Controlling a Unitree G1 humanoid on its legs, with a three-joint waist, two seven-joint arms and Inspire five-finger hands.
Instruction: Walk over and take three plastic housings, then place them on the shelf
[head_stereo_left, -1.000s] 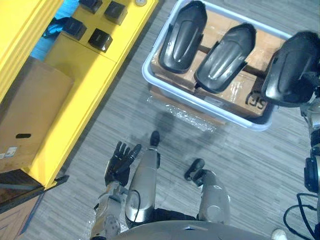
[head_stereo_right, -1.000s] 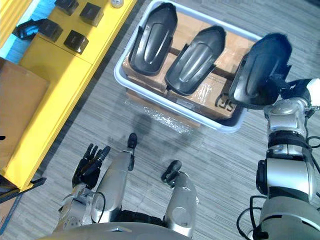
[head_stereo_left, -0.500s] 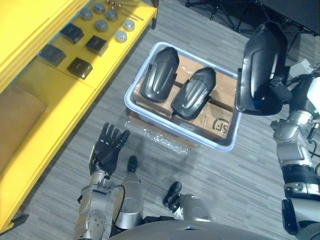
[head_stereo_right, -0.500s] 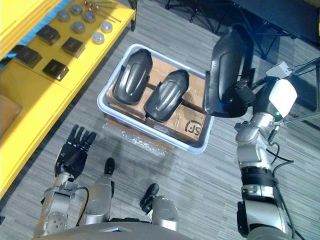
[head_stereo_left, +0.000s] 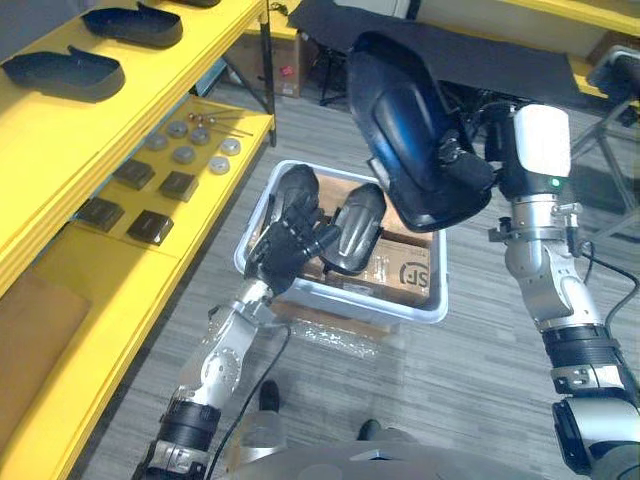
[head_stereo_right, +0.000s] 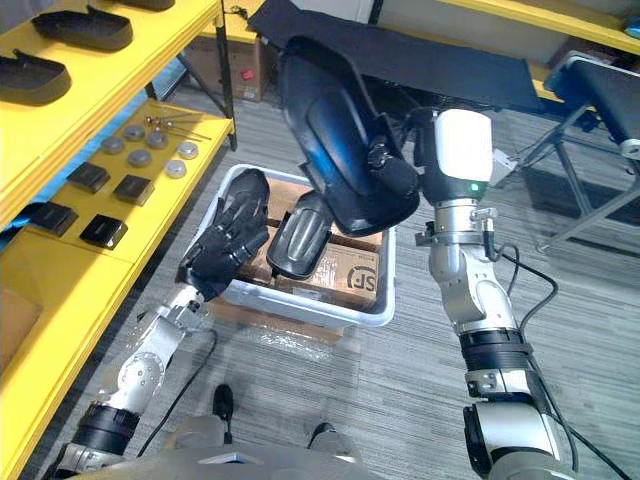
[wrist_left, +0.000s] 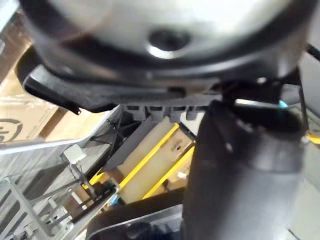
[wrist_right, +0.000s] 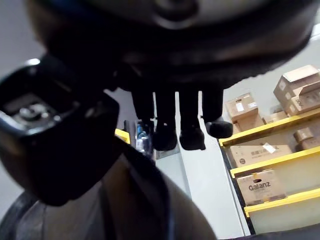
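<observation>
One large, dark, glossy, shell-shaped plastic housing (head_stereo_left: 405, 120) is off the floor. It is raised high over the bin in the right hand (head_stereo_left: 468, 172), whose fingers (wrist_right: 181, 134) curl over its edge against the thumb. Two matching dark housings (head_stereo_right: 300, 232) lie side by side on cardboard in the pale blue-white plastic bin (head_stereo_left: 345, 305) on the floor. The left hand (head_stereo_left: 288, 238) hangs over the left one of the pair, fingers loosely bent and open, holding nothing.

Risks: the grip appears to sit at one end of a long, smooth shell, so much of its weight overhangs. I judge it may pivot or slip on a swing toward the shelf, and a drop would likely strike the bin. The wide shell may also clip the shelf edge or the left arm below it.

Surroundings: the yellow metal shelf (head_stereo_left: 130, 110) stands to the robot's left. Its upper level carries three dark shell-shaped parts (head_stereo_left: 132, 24). The lower level holds small black square blocks (head_stereo_left: 150, 226) and silver discs (head_stereo_left: 185, 154). A black upright (head_stereo_left: 265, 60) stands at the shelf's end.
</observation>
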